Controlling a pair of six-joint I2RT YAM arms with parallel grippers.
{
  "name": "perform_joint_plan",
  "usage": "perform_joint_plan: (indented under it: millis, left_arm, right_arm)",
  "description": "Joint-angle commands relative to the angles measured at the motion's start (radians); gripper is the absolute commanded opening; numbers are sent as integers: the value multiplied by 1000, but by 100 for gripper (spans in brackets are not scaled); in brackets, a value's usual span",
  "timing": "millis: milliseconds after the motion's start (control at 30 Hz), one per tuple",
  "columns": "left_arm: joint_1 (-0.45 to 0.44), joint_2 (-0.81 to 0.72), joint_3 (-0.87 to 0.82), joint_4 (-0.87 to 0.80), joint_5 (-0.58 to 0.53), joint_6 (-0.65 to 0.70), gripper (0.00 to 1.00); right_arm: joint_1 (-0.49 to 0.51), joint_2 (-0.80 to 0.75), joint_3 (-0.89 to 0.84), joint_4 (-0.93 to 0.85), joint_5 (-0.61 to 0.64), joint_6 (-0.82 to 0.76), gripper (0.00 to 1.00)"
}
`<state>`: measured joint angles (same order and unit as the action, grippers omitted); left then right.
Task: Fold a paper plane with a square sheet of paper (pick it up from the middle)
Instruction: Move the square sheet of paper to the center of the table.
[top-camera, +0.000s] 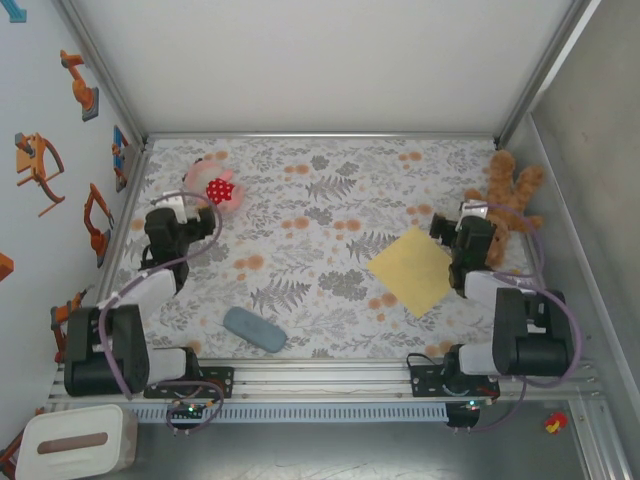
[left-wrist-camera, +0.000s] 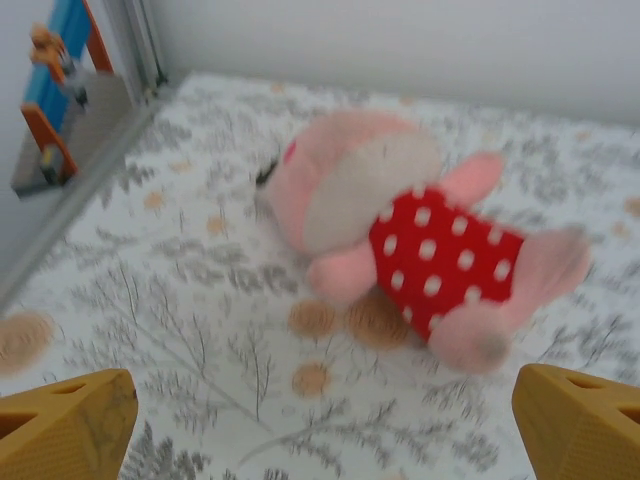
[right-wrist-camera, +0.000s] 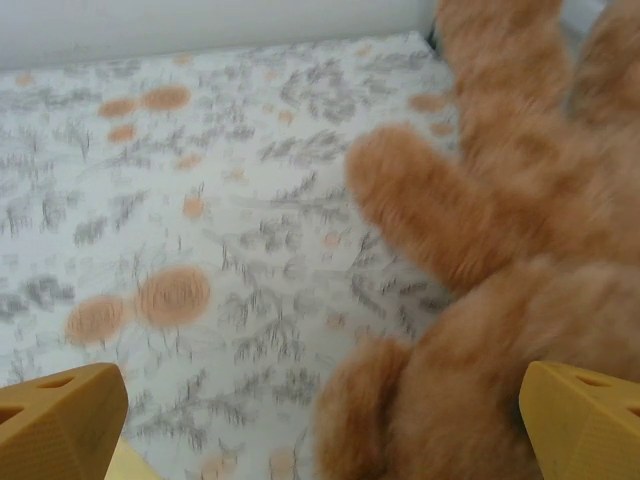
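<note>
Betting the first grab goes sideways, anyone else? Sheet (top-camera: 412, 270) lies flat on the cloth (top-camera: 320, 205), turned like a diamond on the right side, no crease in it that I can see. Right gripper (top-camera: 448, 230) hangs by its far right edge, fingers spread wide with nothing in them, and its wrist cam mostly looks at the bear (right-wrist-camera: 500, 300). — dan

Yeah, that's my worry. Task says pick it up from the middle, and the middle is nearer the robot than where those fingers sit. Pinch at the edge and thin paper will probably droop or crumple. Bear's near that side too, so a sloppy reach could shove it onto the sheet. — ria

Plus flat paper on cloth gives the tips no lip to get under. Could bunch the cloth instead. — dan

Left gripper (top-camera: 180, 212) is no help yet: also wide, empty, moving by the pink plush (left-wrist-camera: 400, 240), well apart from the sheet. If a fold needs both, it's got a long way across, and a late arrival means a wonky crease. — ria
</note>
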<state>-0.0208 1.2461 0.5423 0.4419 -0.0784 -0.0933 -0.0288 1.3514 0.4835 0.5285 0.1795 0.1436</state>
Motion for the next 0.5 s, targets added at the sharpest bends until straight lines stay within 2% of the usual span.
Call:
perform_joint_plan:
  millis: [0, 67, 233, 300, 400, 467]
  left_arm:
    - [-12, -93, 109, -300, -8, -118, 96]
    - [-25, -124, 162, -417, 19, -198, 96]
    - [-69, -126, 272, -603, 134, -335, 96]
    - [-84, -120, 278, -611, 186, -391, 96]
    - [-106, -104, 275, -599, 255, -463, 100]
    - [-136, -88, 261, -572, 271, -511, 98]
  right_arm:
    - [-6, -50, 173, -372, 24, 107, 99]
    - [-4, -54, 263, -542, -32, 153, 99]
    - [2, -88, 345, -718, -198, 216, 99]
    - [5, -114, 365, -789, -249, 283, 99]
    - [11, -135, 379, -879, -316, 372, 91]
    - [28, -147, 363, -920, -343, 437, 84]
